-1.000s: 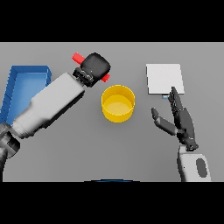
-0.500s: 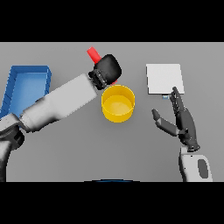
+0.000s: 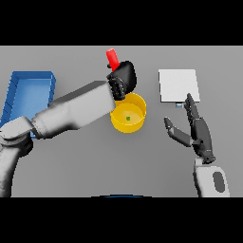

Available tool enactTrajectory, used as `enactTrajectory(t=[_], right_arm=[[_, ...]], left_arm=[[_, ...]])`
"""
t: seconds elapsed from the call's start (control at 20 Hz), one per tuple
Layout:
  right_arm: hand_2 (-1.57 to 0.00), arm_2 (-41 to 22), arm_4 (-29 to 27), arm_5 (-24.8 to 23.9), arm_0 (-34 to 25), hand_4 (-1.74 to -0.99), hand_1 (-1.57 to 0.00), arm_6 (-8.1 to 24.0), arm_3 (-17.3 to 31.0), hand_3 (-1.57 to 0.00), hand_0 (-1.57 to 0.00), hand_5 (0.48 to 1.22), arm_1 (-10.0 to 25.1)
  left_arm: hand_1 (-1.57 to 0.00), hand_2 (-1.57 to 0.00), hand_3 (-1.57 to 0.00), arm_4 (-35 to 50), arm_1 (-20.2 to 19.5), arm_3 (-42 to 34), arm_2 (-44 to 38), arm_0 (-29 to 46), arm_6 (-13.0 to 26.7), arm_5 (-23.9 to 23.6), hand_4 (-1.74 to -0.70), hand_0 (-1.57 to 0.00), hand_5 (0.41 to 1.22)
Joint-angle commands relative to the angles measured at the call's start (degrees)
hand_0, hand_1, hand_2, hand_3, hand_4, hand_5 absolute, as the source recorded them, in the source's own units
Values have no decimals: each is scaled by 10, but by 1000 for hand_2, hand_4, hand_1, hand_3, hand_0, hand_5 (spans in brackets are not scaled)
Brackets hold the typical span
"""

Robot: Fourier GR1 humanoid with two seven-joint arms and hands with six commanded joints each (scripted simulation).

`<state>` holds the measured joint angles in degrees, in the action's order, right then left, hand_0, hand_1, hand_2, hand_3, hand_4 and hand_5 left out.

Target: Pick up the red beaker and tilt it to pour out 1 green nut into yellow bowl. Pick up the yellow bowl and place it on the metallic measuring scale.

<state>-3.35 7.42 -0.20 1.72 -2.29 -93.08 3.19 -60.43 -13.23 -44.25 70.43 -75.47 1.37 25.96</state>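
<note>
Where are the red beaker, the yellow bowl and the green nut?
red beaker point(image 3: 112, 58): head view, its exposed end above the hand.
yellow bowl point(image 3: 137, 117): head view, right rim.
green nut point(image 3: 127, 118): head view, its middle, inside the bowl.

Light is even and fairly dim across the grey table point(image 3: 85, 161), with no glare or hot spots anywhere. Only faint, soft shadows show, one under the arm at centre left and one beside the bowl point(image 3: 128, 113). Edges look soft throughout, slightly blurred, and straight lines stay straight out to the frame's sides.
</note>
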Motion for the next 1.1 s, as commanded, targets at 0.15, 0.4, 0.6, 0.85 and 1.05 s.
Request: enactTrajectory(t=[0.15, 0.4, 0.6, 0.85, 1.05], right_arm=[[1, 3, 0, 0, 6, -1264, 1, -9, 4, 1, 1, 588, 3], [1, 4, -1, 1, 1, -1233, 1, 4, 7, 1, 1, 585, 4], [1, 2, 3, -2, -12, -1219, 1, 0, 8, 1, 1, 601, 2], [1, 2, -14, 12, -9, -1246, 1, -6, 6, 1, 1, 631, 0], [1, -1, -9, 14, -15, -1281, 1, -8, 7, 1, 1, 644, 4]], left_arm=[[-1571, -1571, -1569, -7, 5, 18, 29, -20, -9, 1, -1741, -1571, 1221], [-1571, -1571, -1570, -2, 3, 31, 43, -53, -15, -14, -1740, -1571, 1221], [-1390, -1379, -1571, 19, -21, 40, 17, -99, 5, -41, -1686, -1571, 1181], [-1447, -1440, -1341, 50, -59, 109, -29, -196, -8, -84, -1596, -1571, 1208], [-1520, -1517, -1477, 132, -93, 202, -114, -240, 15, -93, -1578, -1571, 1216]])
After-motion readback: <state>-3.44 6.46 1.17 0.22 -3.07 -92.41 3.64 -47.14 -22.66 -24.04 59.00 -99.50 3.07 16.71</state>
